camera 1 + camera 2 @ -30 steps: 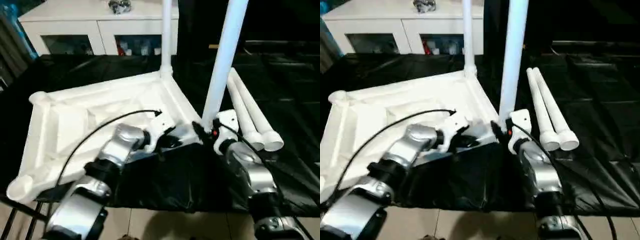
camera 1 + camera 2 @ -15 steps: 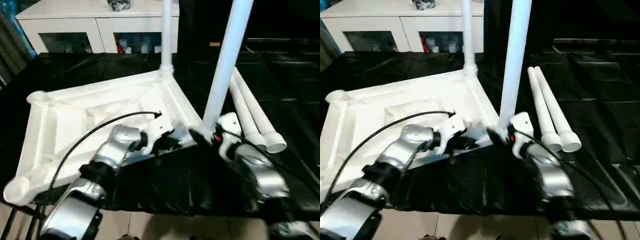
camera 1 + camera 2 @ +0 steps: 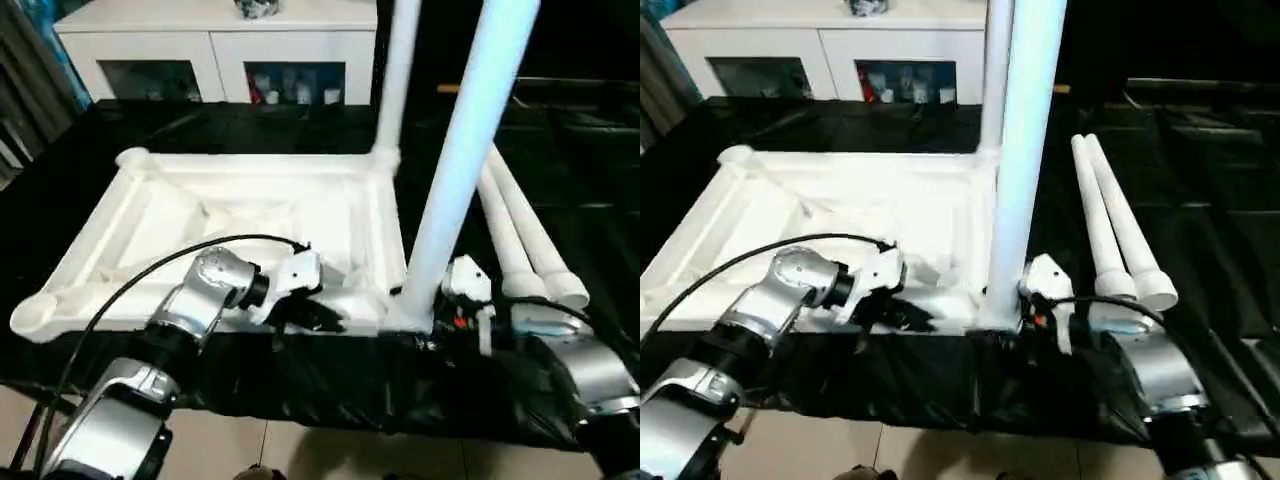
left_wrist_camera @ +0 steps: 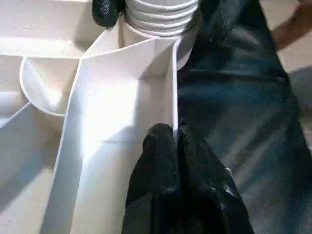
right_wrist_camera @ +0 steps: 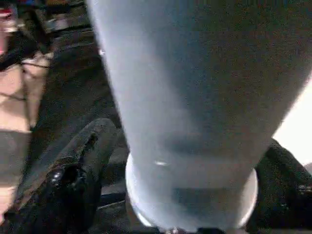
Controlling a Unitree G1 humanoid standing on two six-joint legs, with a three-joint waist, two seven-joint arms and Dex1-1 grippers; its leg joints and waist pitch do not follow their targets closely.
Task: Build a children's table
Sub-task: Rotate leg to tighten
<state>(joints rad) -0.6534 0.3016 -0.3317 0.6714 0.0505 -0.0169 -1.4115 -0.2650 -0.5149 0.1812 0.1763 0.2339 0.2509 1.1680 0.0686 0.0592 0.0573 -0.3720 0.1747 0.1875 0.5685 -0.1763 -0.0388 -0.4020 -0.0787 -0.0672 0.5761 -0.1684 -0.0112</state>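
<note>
The children's table top (image 3: 240, 235) lies upside down on the black-covered surface (image 3: 300, 130), ribbed underside up. One leg (image 3: 398, 80) already stands in the far corner socket, beyond the right gripper (image 3: 420, 318). That gripper has its two black fingers closed around the base of a second leg (image 3: 465, 165), holding it upright at the near corner socket; its threaded end shows at the socket in the left wrist view, though whether it is fully seated I cannot tell. The left gripper (image 4: 173, 141), just beside the right one, pinches the top's near rim wall, steadying it. Two spare legs (image 3: 525, 235) lie side by side beyond the right gripper. By my reckoning the job is roughly half done: two sockets on the left side stand empty.
</note>
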